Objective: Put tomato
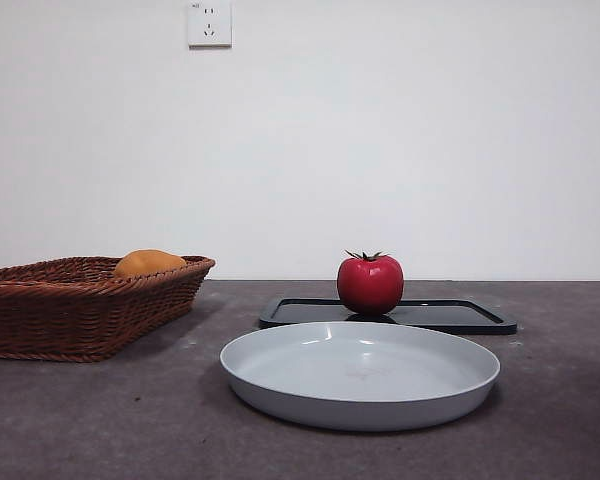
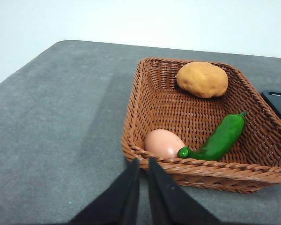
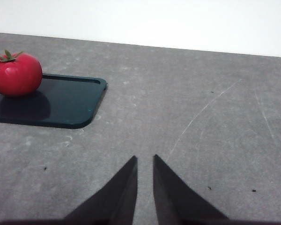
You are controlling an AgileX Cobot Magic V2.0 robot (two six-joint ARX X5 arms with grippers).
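The glossy red tomato (image 1: 370,284) with a green stem stands upright on a flat black tray (image 1: 460,316) behind the grey plate. The right wrist view also shows the tomato (image 3: 16,75) on the black tray (image 3: 70,105), well away from my right gripper (image 3: 144,161), which is shut and holds nothing above bare table. My left gripper (image 2: 144,164) is shut and empty, hovering just outside the near rim of the wicker basket (image 2: 150,91). Neither arm shows in the front view.
A round grey plate (image 1: 360,375) lies in front of the tray. The wicker basket (image 1: 80,300) stands at the left and holds a potato (image 2: 202,79), a green pepper (image 2: 219,138) and an egg (image 2: 163,143).
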